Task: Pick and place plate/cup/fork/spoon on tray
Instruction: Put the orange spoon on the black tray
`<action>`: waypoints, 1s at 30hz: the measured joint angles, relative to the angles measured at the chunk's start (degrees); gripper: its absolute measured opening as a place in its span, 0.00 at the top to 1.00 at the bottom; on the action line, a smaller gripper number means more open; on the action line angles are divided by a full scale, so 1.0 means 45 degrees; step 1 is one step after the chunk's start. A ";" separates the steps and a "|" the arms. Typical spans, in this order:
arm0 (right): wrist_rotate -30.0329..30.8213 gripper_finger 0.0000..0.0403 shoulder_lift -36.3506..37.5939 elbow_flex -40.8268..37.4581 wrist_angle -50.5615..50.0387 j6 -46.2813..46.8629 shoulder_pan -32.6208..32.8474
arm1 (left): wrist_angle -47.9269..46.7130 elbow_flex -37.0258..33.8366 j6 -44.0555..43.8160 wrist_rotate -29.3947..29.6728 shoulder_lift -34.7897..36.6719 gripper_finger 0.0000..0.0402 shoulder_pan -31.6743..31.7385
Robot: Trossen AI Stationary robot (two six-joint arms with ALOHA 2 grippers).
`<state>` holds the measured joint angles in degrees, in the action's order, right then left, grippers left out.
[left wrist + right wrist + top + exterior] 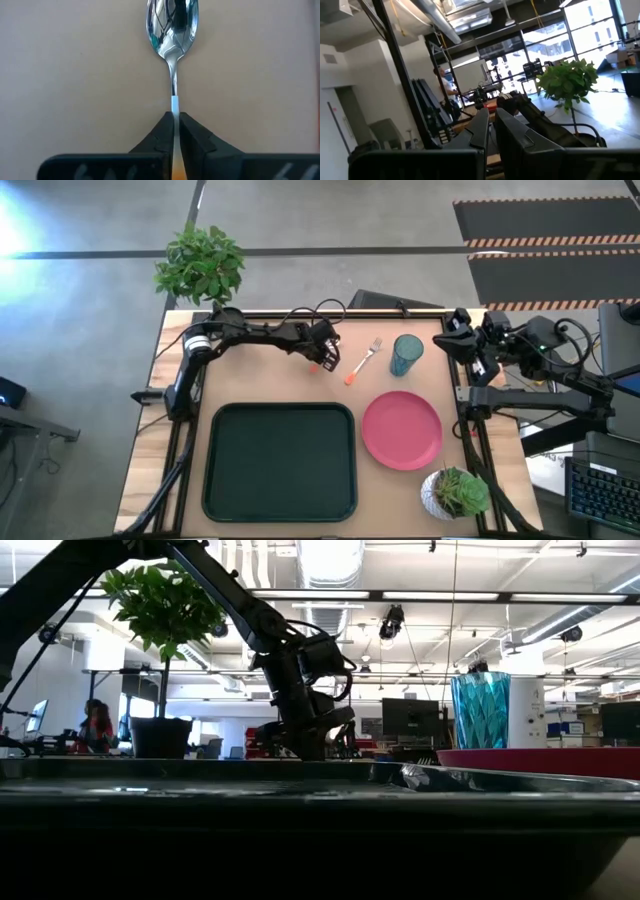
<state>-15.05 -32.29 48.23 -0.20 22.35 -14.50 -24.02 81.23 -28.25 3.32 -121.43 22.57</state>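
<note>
Bare bench (75, 75) lies open on both sides of the left jaws; beyond them to the right lies the fork (366, 357), then the upright cup (406, 354).

We saw the pink plate (402, 430) right of the empty dark tray (279, 462); cup (406, 355), fork (365, 359) and spoon (172, 30) lay beyond it

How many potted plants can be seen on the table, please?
2. One leafy plant stands at the table's far left corner, behind the left arm. One small succulent stands at the near right corner, beside the pink plate. None seems hidden.
</note>
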 joint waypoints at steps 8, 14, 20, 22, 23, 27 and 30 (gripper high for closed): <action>-0.0004 0.94 -0.0001 0.0001 -0.0535 -0.0001 0.0000 | -0.1168 0.0071 -0.0001 -0.0429 0.1009 1.00 -0.0075; -0.0015 0.94 -0.0001 0.0000 -0.0663 -0.0084 0.0000 | -0.2601 0.0068 -0.0029 0.0443 0.2320 1.00 -0.0167; -0.0041 0.94 -0.0001 0.0002 -0.0686 -0.0107 0.0000 | -0.4240 -0.0423 -0.0812 0.0656 0.4049 1.00 -0.0620; -0.0044 0.94 -0.0001 0.0002 -0.0754 -0.0110 0.0003 | -0.5155 -0.0720 -0.1198 0.1084 0.4730 1.00 -0.0896; -0.0044 0.94 -0.0001 0.0000 -0.0836 -0.0121 0.0000 | -0.5379 -0.0871 -0.1382 0.1244 0.5126 1.00 -0.1046; -0.0044 0.94 -0.0005 0.0002 -0.1181 -0.0385 0.0000 | -0.6274 -0.1695 -0.2902 0.1808 0.7143 1.00 -0.1891; -0.0046 0.94 -0.0008 0.0000 -0.1344 -0.0457 0.0000 | -0.7081 -0.2536 -0.4729 0.2332 0.8613 1.00 -0.2714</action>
<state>-15.26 -32.33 48.23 -6.25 20.29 -14.50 -55.88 69.82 -49.53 13.81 -82.67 10.36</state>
